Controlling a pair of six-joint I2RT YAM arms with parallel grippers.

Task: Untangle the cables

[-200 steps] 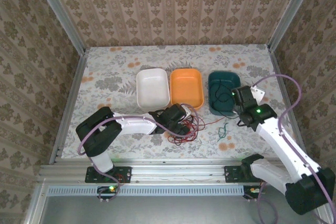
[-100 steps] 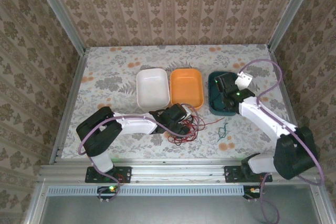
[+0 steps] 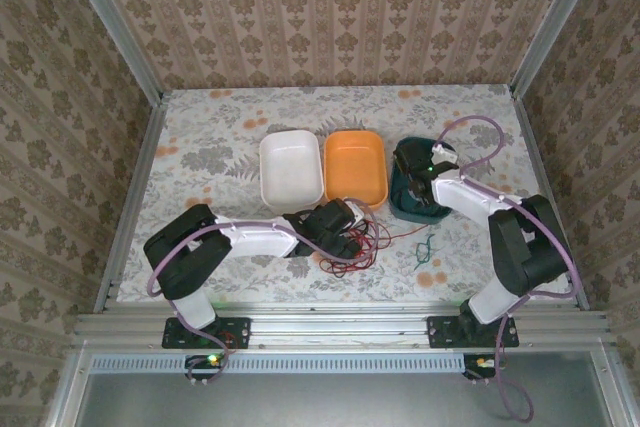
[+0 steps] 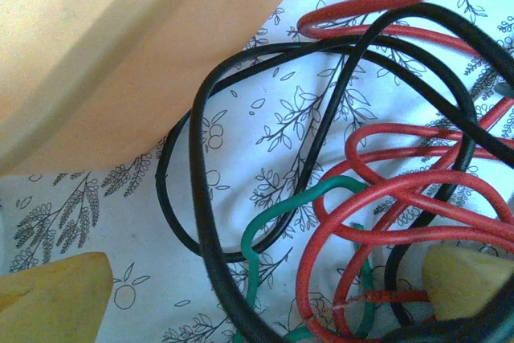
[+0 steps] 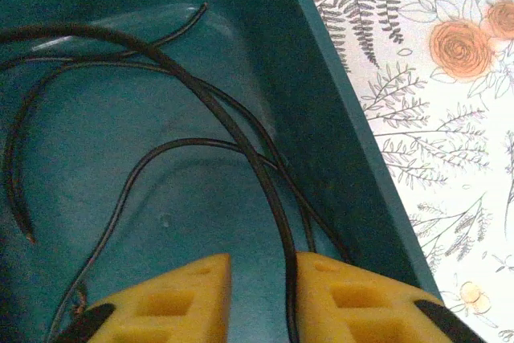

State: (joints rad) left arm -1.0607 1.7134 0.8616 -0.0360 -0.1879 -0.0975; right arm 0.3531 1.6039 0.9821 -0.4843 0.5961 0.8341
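Right pincer (image 5: 262, 295), parted, straddles a black cable (image 5: 265, 170); left pincer (image 4: 261, 287), open, straddles tangled cables (image 4: 377, 198).

Top view: bright, even, diffuse light; soft, short shadows under the arms on the surface (image 3: 220, 137). Left wrist view: orange bin (image 4: 120, 46) washed out, slightly soft. Right wrist view: teal bin (image 5: 144, 166) interior dim; right tool (image 5: 261, 299) blurred at bottom edge.

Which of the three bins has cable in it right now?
The dark teal bin, rightmost: a black cable lies inside, running between the fingers of the right gripper. The white bin and orange bin hold none.
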